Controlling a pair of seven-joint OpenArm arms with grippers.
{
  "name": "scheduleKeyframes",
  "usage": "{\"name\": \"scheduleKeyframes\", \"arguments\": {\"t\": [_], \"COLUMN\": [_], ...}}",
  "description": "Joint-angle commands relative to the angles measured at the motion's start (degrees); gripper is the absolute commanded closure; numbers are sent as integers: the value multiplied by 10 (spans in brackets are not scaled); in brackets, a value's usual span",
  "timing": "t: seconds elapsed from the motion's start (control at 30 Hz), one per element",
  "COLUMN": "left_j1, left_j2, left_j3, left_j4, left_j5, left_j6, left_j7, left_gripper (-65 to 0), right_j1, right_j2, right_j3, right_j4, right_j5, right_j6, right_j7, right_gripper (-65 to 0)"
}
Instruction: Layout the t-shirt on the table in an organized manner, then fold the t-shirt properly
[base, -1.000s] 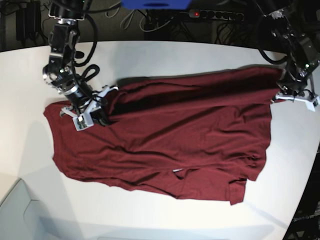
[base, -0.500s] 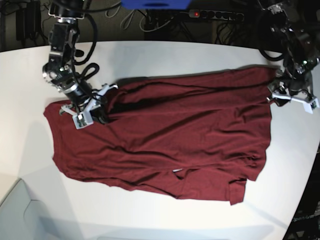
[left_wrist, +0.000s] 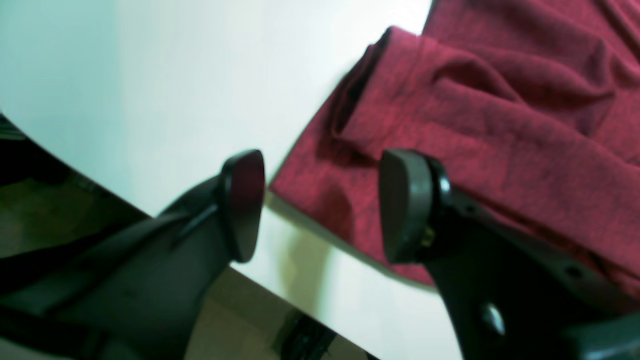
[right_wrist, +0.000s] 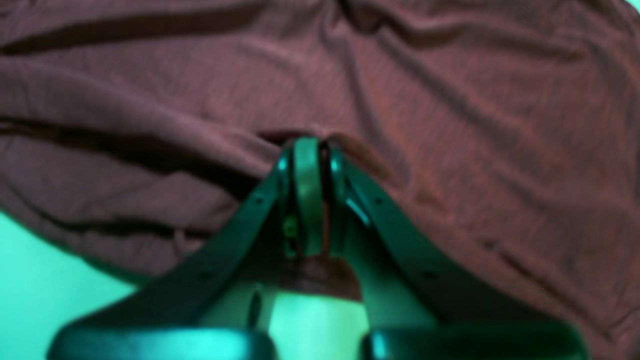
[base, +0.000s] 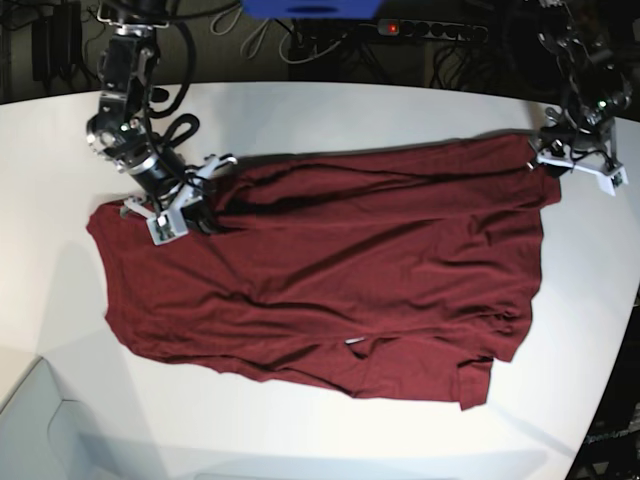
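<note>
The t-shirt lies spread across the middle of the table in the base view, wrinkled, with a loose flap folded at its lower right edge. At its upper left, the right gripper is pinched together on a bunched fold of the cloth; the right wrist view shows fabric caught between the closed tips. At the upper right corner of the shirt, the left gripper hovers with its jaws apart, a rolled hem of the cloth just beyond the fingers, nothing between them.
</note>
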Motion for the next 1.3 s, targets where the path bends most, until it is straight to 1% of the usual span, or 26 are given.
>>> {"name": "scheduleKeyframes", "arguments": {"t": [0.0, 0.23, 0.47, 0.67, 0.73, 0.77, 0.83, 0.9, 0.93, 1.03, 1.17, 1.27], "left_j1": [-3, -13, -63, -77, -77, -75, -74, -72, -72, -62, -37, -32], "left_j2": [-7, -7, -7, -7, -7, -7, -7, -6, -4, -2, -1, -1], "left_j3": [-2, -2, 0, 1, 1, 1, 1, 0, -1, -1, -2, -3], "left_j4": [5, 11, -34, -68, -68, -65, -61, -50, -43, -23, 37, 87], "left_j5": [-1, -1, -1, -1, -1, -1, -2, -3, -2, -2, -7, -7], "left_j6": [0, 0, 0, 0, 0, 0, 0, 0, 0, 0, 0, 0], "left_j7": [-5, -5, -5, -5, -5, -5, -5, -3, 0, 1, 8, 56], "left_gripper": [-356, -356, -353, -348, -305, -265, -165, -35, 0, -12, 0, 0], "right_j1": [8, 7, -1, -4, -4, -4, -4, -2, -2, -1, 0, 1], "right_j2": [4, 4, 4, 5, 5, 5, 5, 5, 5, 5, 5, 5], "right_j3": [2, 3, 3, 3, 3, 3, 3, 3, 3, 3, 3, 3], "right_j4": [12, 12, 12, 13, 13, 13, 13, 13, 13, 13, 13, 13], "right_j5": [11, 11, 11, 11, 11, 11, 11, 11, 11, 11, 11, 11], "right_j6": [2, 2, 2, 2, 2, 2, 2, 2, 2, 2, 2, 2], "right_j7": [16, 16, 16, 16, 16, 16, 16, 16, 16, 16, 16, 16], "right_gripper": [0, 0, 0, 0, 0, 0, 0, 0, 0, 0, 0, 0]}}
